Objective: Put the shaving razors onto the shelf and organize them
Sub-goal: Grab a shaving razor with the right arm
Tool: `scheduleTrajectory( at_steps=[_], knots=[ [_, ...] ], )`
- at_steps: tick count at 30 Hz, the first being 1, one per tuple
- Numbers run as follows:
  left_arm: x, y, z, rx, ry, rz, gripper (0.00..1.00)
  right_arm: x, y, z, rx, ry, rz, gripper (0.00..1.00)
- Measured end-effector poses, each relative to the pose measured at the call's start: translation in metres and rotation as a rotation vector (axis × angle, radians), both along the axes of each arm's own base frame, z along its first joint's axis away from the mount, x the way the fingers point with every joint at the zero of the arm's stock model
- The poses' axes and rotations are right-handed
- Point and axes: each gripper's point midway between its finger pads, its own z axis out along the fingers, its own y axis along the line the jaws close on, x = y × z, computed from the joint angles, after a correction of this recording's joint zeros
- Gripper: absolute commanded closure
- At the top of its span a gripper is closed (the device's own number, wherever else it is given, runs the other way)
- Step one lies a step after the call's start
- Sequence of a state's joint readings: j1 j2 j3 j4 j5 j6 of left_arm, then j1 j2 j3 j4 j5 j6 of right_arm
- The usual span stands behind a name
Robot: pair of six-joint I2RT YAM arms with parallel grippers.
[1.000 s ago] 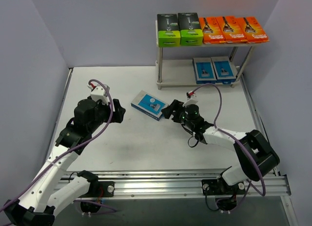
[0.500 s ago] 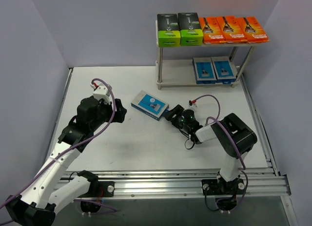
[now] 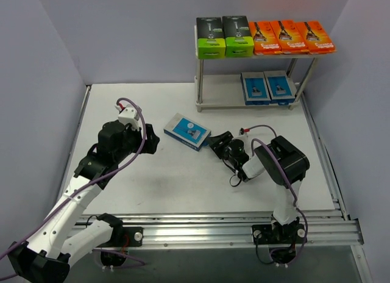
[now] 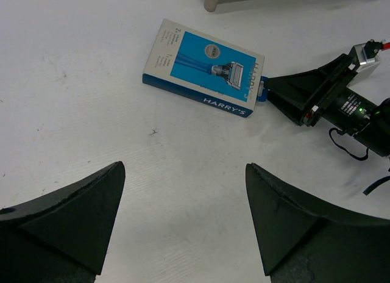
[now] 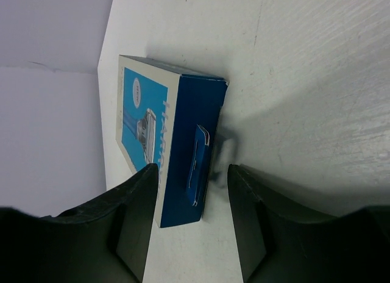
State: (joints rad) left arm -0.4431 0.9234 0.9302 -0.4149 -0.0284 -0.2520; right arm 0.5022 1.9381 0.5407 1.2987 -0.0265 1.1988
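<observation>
Looking at the one loose light blue razor pack (image 3: 186,130): it's lying flat and face up near the middle of the white tabletop (image 3: 152,185), skewed so its long axis is running from 10 to 4 o'clock in the top view. It's showing a pale border, a bright blue panel with a grey razor-head picture, and a darker blue side reading HARRY'S in white. A little blue hang tab is sticking off the 4 o'clock end.

The right fingers (image 3: 218,140) are sitting at that tab end, partly spread and straddling the pack's thickness. In the wrist view a thin dark gap is showing on the tabletop side, so I'm not calling it a pinch.

The left fingers (image 3: 150,138) are hanging spread wide at the pack's 8 o'clock, near it but not touching, holding nothing.

The shelf (image 3: 219,93) is standing at 1 o'clock. Two black packs with lime-green ends (image 3: 210,36) and three orange packs (image 3: 291,37) are lining its top board, and two more light blue packs (image 3: 267,86) are lying side by side on the lower one.
</observation>
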Motion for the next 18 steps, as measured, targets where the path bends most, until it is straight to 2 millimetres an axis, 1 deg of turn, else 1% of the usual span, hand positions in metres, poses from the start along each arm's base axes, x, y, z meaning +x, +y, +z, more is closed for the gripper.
scheduleTrajectory(
  at_steps=[4, 12, 15, 16, 18],
  knots=[
    [0.000, -0.001, -0.001, -0.001, 0.003, -0.005, 0.11, 0.003, 0.000, 0.000, 0.023, -0.003, -0.006, 0.56],
    [0.000, -0.002, -0.001, -0.003, 0.005, -0.007, 0.11, 0.012, 0.005, -0.003, 0.042, 0.000, -0.003, 0.65],
    [0.000, -0.002, -0.001, -0.003, 0.005, -0.007, 0.11, 0.011, 0.006, -0.004, 0.055, 0.003, 0.001, 0.74],
    [0.000, -0.002, -0.001, -0.003, 0.005, -0.007, 0.11, 0.011, 0.007, -0.003, 0.065, 0.001, 0.003, 0.82],
    [0.000, -0.002, -0.001, -0.003, 0.005, -0.007, 0.11, 0.013, 0.009, 0.001, 0.087, -0.010, 0.006, 0.87]
  ],
)
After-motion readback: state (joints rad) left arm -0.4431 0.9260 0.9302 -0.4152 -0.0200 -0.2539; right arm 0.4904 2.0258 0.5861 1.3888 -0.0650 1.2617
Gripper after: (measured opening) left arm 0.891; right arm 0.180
